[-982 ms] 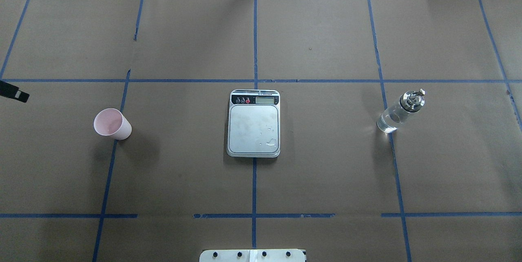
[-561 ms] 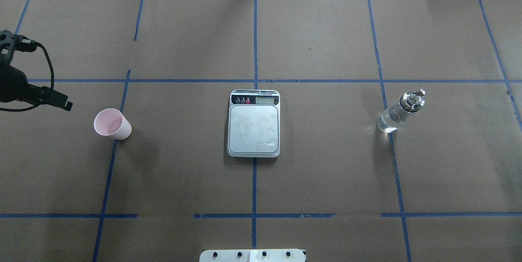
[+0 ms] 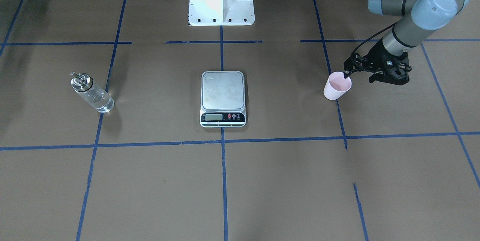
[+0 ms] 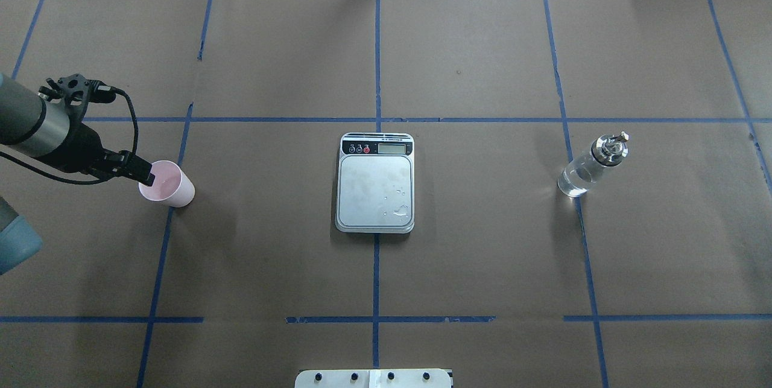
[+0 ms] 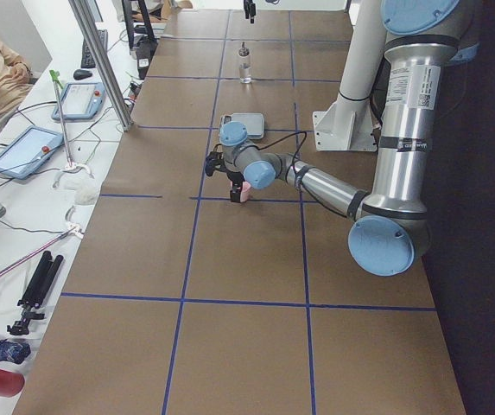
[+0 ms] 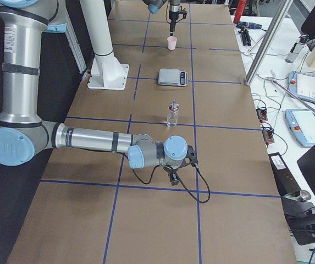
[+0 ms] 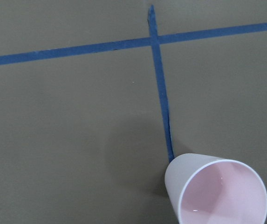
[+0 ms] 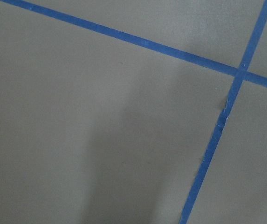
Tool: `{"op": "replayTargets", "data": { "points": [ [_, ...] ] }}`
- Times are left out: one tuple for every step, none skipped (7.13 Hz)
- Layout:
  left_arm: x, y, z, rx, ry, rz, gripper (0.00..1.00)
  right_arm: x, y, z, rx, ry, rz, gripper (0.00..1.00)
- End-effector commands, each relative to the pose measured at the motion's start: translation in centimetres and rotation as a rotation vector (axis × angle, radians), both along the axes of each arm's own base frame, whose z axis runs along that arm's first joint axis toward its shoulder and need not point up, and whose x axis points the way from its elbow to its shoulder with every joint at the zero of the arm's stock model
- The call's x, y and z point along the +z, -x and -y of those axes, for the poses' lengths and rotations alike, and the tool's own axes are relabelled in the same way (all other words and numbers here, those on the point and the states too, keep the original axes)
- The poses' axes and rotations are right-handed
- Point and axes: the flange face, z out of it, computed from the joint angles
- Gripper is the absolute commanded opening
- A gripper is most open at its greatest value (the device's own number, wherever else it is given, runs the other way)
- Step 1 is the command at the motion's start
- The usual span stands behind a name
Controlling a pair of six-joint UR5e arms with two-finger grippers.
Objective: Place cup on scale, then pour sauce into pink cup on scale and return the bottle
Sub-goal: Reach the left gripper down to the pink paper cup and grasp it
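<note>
Left gripper point(image 4: 145, 178) hovers at the cup's point(image 4: 170, 185) 9 o'clock rim, probably lining up a rim pinch; its jaws are wide apart. The cup stands off the scale point(image 4: 375, 195), at its 9 o'clock, with the bottle point(image 4: 588, 169) at 3 o'clock. The right gripper point(image 6: 173, 177) is parked well away, its jaws also open.

Overhead cam looked down from behind, front cam opposite; both shared scale point(image 4: 375, 189). Wrist cams v. close to bench point(image 7: 77, 116).

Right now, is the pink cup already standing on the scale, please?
No, the cup stands on the brown paper, well apart from the scale.
</note>
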Motion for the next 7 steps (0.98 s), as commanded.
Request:
{"op": "replayTargets", "data": {
  "points": [
    [1.0, -1.4, 0.3, -0.007, 0.004, 0.030, 0.77, 0.1, 0.0, 0.0, 0.001, 0.006, 0.007, 1.00],
    [1.3, -1.7, 0.2, -0.002, 0.006, 0.035, 0.58, 0.4, 0.0, -0.1, 0.001, 0.010, 0.006, 1.00],
    [1.3, -1.8, 0.2, -0.002, 0.006, 0.034, 0.31, 0.3, 0.0, -0.1, 0.000, 0.008, 0.006, 1.00],
    [0.7, -2.1, 0.2, 0.003, 0.006, 0.025, 0.00, 0.4, 0.0, -0.1, 0.001, 0.010, 0.006, 1.00],
    [0.6, -2.2, 0.4, 0.002, 0.010, 0.026, 0.00, 0.3, 0.0, -0.1, 0.001, 0.009, 0.006, 1.00],
    [0.2, -2.1, 0.3, -0.005, 0.017, 0.019, 0.00, 0.3, 0.0, -0.1, 0.001, 0.009, 0.006, 1.00],
    [-1.9, -2.5, 0.7, -0.040, 0.065, 0.017, 0.00, 0.3, 0.1, -0.1, -0.001, 0.009, 0.008, 1.00]
  ]
}}
